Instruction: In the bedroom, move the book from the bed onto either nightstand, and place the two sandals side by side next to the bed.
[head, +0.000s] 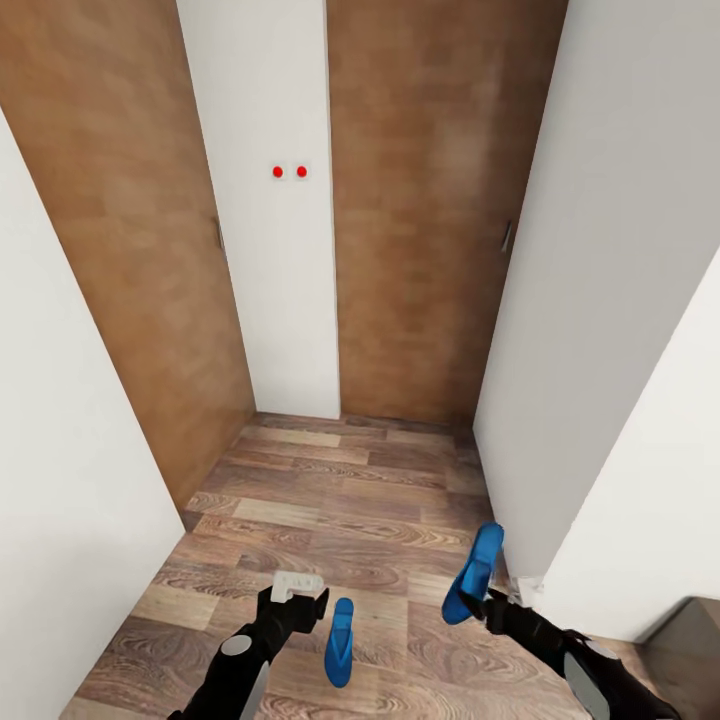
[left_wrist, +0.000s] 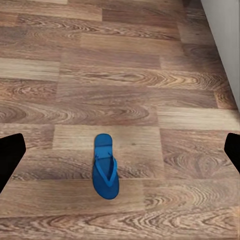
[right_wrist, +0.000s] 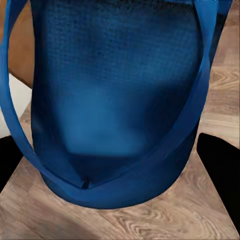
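One blue sandal (head: 339, 641) (left_wrist: 105, 173) lies flat on the wood-plank floor. My left gripper (head: 297, 600) (left_wrist: 120, 152) hangs above it, open, its dark fingers (left_wrist: 10, 161) spread wide with nothing between them. My right gripper (head: 490, 603) is shut on the second blue sandal (head: 475, 574) (right_wrist: 120, 100), which is lifted off the floor and points up and away from me. Close up in the right wrist view, that sandal's sole and straps sit between the dark fingers (right_wrist: 220, 172). The book, the bed and the nightstand are out of view.
I face a narrow nook with two brown wooden doors (head: 120, 250) (head: 430, 200) and a white wall strip (head: 265, 280) between them bearing two red dots (head: 290, 171). White walls (head: 60, 480) (head: 620, 300) close in on both sides. Wood-plank floor (head: 330, 500) stretches ahead.
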